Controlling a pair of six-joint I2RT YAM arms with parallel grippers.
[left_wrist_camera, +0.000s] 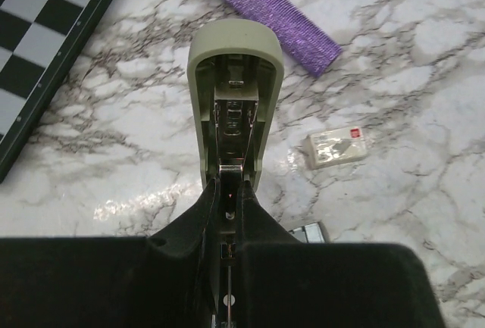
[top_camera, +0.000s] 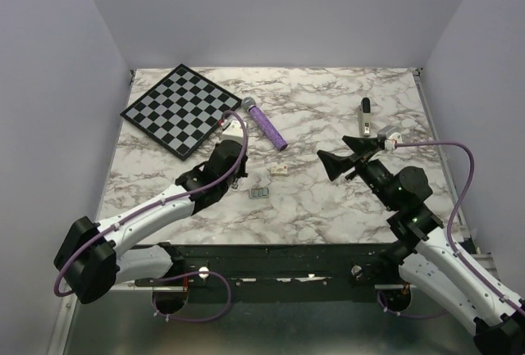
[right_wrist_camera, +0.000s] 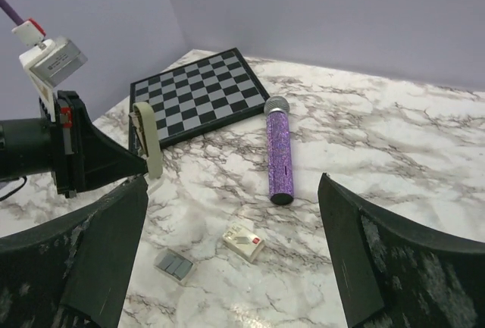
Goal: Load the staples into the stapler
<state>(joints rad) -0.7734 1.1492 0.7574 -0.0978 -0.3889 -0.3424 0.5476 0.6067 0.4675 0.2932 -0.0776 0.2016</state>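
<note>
Staples (top_camera: 259, 195) lie flat on the bench (top_camera: 328, 93) near the small cream box (top_camera: 280, 170), untouched. Left tool (top_camera: 232, 162) is clenched on the opened stapler (left_wrist_camera: 235, 78); right tool (top_camera: 336, 158) hangs released, jaws wide. Recommend descending squarely and pinching the block's long edges.

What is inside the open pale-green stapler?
Inside the pale-green plastic stapler, a metal track shows; the left jaws cover its near end. The silver-grey staple block lies outside, on the marble table.

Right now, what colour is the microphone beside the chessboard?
The microphone is glittery purple with a silver head; clearest in the right wrist view.
</note>
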